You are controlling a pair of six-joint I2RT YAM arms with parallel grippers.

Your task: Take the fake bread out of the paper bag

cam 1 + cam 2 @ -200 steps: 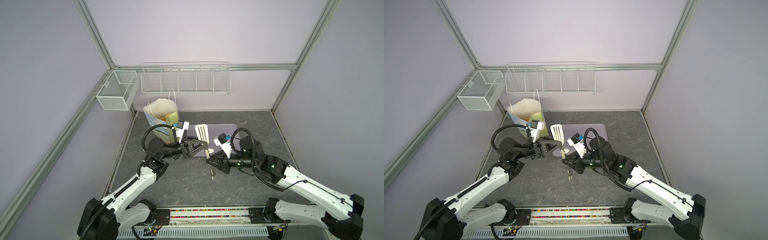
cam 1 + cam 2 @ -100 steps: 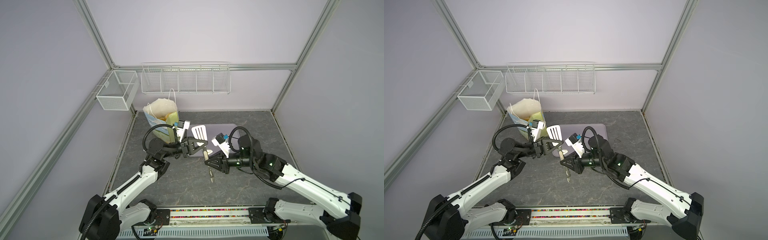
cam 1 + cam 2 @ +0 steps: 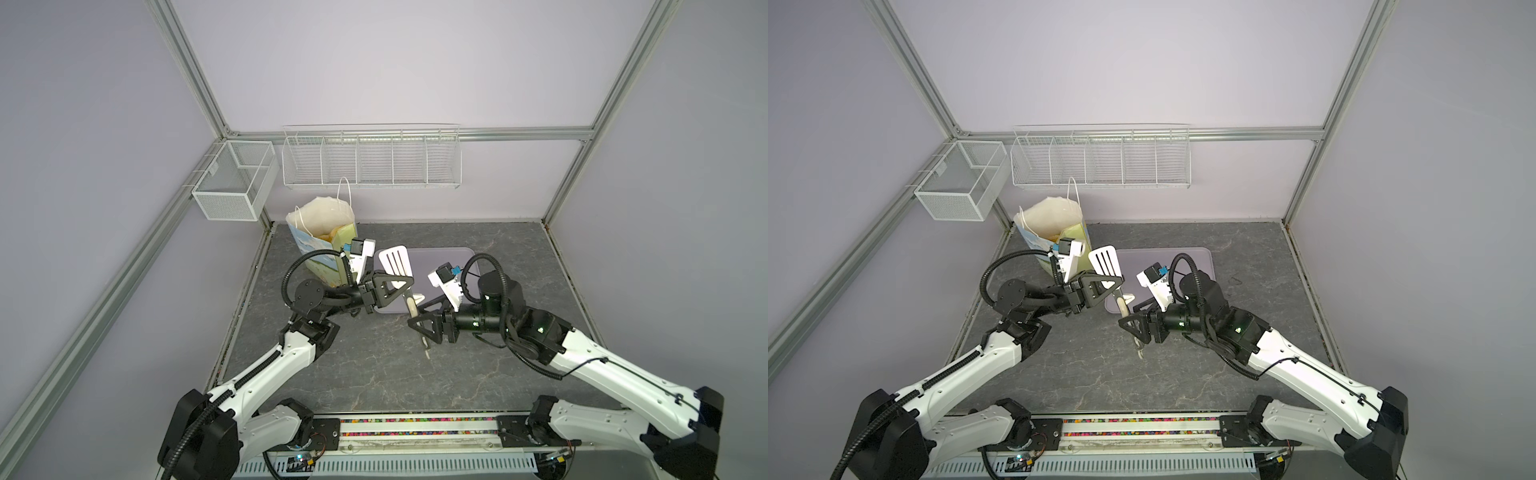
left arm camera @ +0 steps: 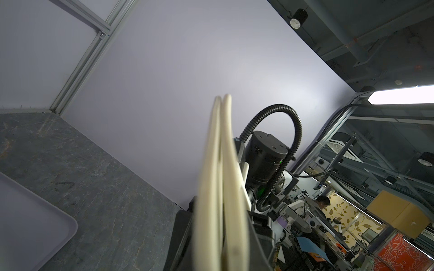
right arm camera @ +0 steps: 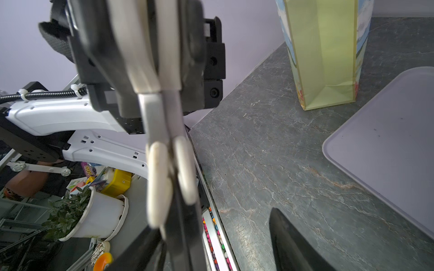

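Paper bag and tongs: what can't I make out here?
- Fake bread: in both top views only a yellow sliver shows; the walls of the paper bag hide the rest.
- Right wrist view: the bag's mouth is cut off by the frame edge.
- Left wrist view: the tongs, blurred and close, cover where the left hand grips.
- Top views: too small to tell whether the right hand touches the tongs.

Soft, even light fills both top views, with faint shadows on the desk [image 3: 374, 374] and the paper bag [image 3: 324, 212] lining bright. A lamp [image 4: 399, 95] glares at three o'clock in the left wrist view; the close cream tongs [image 4: 218, 187] blur in both wrist views.
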